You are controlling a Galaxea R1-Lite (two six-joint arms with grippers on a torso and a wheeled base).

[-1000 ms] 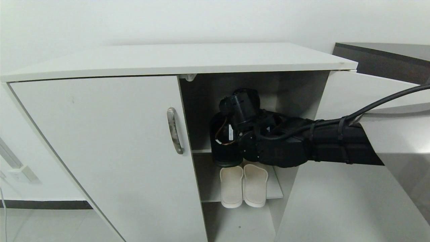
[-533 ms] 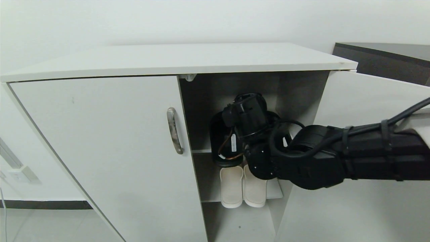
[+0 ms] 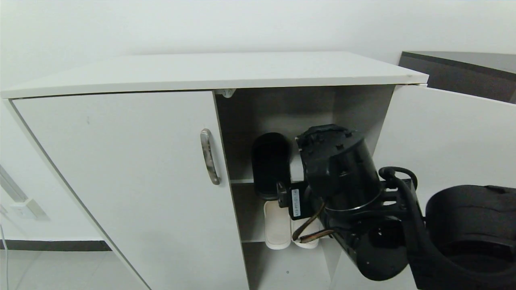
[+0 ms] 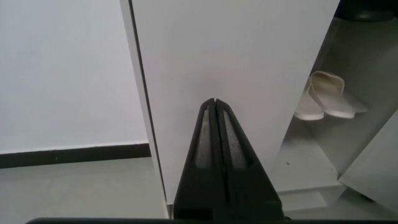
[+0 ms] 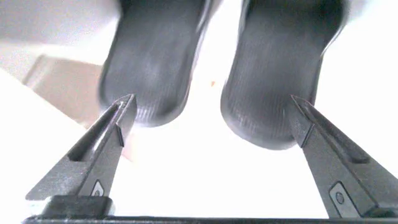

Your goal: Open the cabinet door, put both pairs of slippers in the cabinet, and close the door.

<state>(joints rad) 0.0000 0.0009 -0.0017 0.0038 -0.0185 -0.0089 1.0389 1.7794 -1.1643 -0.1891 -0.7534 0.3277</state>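
Right arm has backed out of the white wooden cabinet (image 3: 209, 72), right gripper (image 5: 211, 102) spread empty. Black rubber slippers (image 3: 271, 161) lie near-to-far on the upper shelf (image 3: 242, 181) (cream pair (image 3: 277, 225) below). The open white door (image 3: 443, 133) hangs right, nearest that arm.

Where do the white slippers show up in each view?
Head view: white slippers on the lower shelf, partly behind the right arm.
Left wrist view: on that shelf, beyond the closed door.
Right wrist view: black slippers instead, ahead of the open right gripper.
Landmark: the closed door; black slippers sit one shelf above the white.
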